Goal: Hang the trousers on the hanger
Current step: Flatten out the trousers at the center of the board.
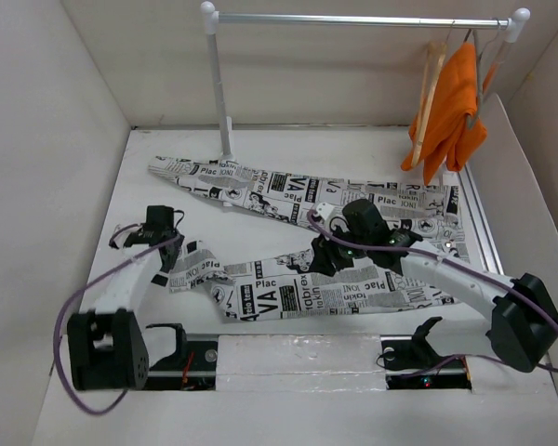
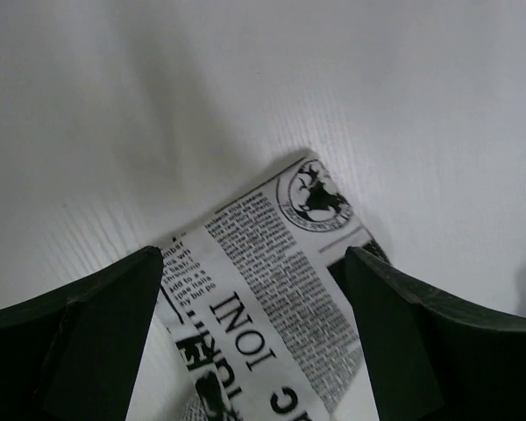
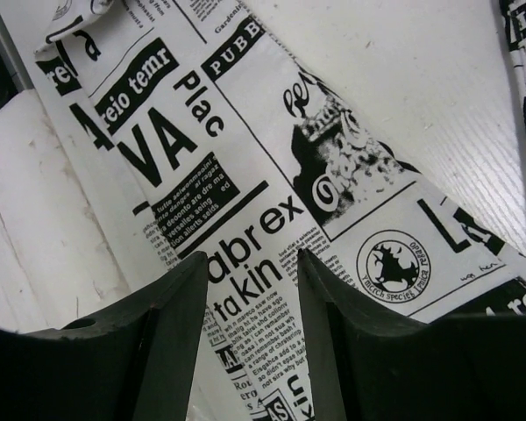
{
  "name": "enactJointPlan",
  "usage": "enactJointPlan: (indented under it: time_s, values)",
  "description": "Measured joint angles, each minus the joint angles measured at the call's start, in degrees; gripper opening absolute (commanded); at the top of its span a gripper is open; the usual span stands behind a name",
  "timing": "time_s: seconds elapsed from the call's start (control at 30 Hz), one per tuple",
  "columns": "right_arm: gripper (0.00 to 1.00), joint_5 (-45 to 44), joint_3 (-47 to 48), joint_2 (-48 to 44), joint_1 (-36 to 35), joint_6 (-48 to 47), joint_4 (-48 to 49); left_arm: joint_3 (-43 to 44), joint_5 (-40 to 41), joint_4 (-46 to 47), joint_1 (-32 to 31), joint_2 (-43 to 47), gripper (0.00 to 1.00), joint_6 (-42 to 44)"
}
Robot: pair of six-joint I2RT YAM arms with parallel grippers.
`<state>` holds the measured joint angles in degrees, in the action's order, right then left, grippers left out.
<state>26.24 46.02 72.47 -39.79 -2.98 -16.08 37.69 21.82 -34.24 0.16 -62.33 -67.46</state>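
The newspaper-print trousers [image 1: 353,200] lie on the white table in a sideways V, both legs pointing left. My left gripper [image 1: 170,253] is open just above the cuff end of the near leg. In the left wrist view the left gripper [image 2: 252,256] has its jaws wide apart, with the cuff [image 2: 272,289] between them. My right gripper [image 1: 321,258] is open over the middle of the near leg. The right wrist view shows the right gripper [image 3: 252,256] with printed trouser fabric [image 3: 245,175] between its jaws. The tan wooden hanger [image 1: 431,82] hangs on the rail at the back right.
A metal rail [image 1: 353,19] on a white pole [image 1: 221,88] spans the back. An orange garment [image 1: 456,107] hangs on another hanger beside the tan one. White walls [image 1: 56,139] enclose the table on the left, back and right.
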Motion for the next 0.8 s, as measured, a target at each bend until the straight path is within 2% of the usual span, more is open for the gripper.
enactJointPlan:
  time_s: [0.17,0.23,0.3,0.33,0.37,0.6,0.8]
  values:
    - [0.51,-0.7,-0.28,-0.17,-0.11,0.48,1.33,1.01,-1.88,4.61,0.59,-15.02,0.82,4.94]
    - [0.51,-1.14,-0.48,-0.13,-0.39,0.85,1.57,1.79,-2.62,6.51,0.59,-15.65,0.69,5.99]
    - [0.51,-1.64,-0.61,-0.11,-0.83,1.14,1.57,2.27,-2.58,7.91,0.61,-16.7,0.39,6.62]
    - [0.51,-1.92,-0.66,-0.11,-0.92,1.36,1.57,2.6,-2.21,8.33,0.61,-17.59,0.22,7.06]
    - [0.51,-2.25,-0.72,-0.11,-1.11,1.55,1.57,3.06,-1.6,8.33,0.61,-18.43,0.0,7.34]
    - [0.51,-5.42,-0.76,-1.29,-1.11,2.12,0.87,10.01,2.8,8.37,2.4,-25.79,0.0,10.16]
    - [0.51,-8.04,-0.76,-3.98,-0.55,2.1,-1.49,15.78,8.7,6.08,12.98,-26.29,0.0,16.68]
